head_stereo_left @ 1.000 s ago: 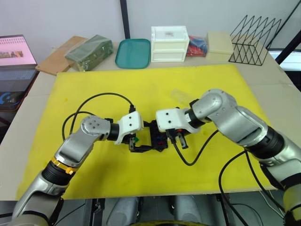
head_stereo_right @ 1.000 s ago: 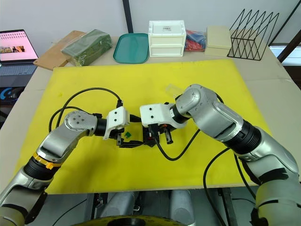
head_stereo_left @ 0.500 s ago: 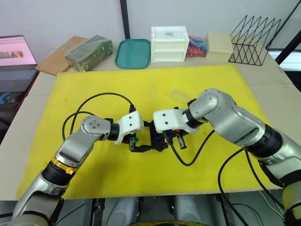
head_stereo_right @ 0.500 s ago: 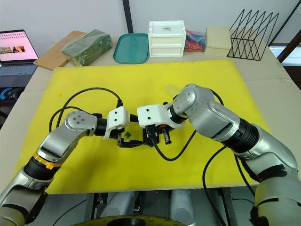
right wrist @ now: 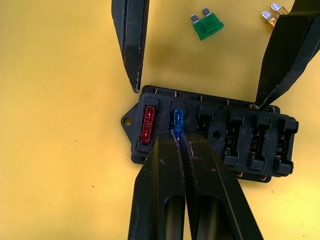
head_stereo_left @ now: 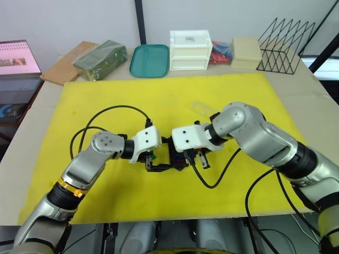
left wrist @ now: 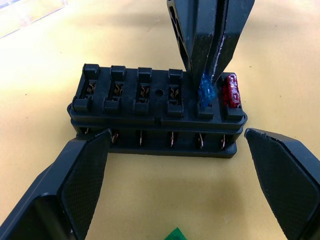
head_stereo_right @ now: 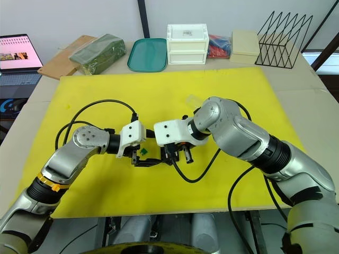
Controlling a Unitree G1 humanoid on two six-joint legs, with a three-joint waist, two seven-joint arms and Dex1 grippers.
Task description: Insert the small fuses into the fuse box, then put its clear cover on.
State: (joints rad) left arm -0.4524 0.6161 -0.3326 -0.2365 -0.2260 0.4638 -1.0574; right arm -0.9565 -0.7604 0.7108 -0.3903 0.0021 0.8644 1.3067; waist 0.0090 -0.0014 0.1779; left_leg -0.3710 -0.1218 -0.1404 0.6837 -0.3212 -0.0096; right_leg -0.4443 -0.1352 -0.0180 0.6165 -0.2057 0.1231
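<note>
Blue fuse [right wrist: 177,121] pinched in your right pincer [right wrist: 180,137], seated in the fuse box [left wrist: 157,112] beside the red fuse [left wrist: 233,91].

Your black fuse box sits at the centre of the head view on the yellow mat [head_stereo_left: 175,100] that covers the desk [head_stereo_right: 312,114]. Your right pincer's fingers are closed narrow on the blue fuse, in the second slot from the end. Your left pincer [left wrist: 182,165] stands wide, one finger on either side of the box; whether they touch it you cannot tell. A green fuse [right wrist: 207,24] and an amber fuse [right wrist: 272,14] lie loose on the mat just beside the box. The clear cover [head_stereo_left: 204,109] lies above and right of centre in the head view, near your right arm.
</note>
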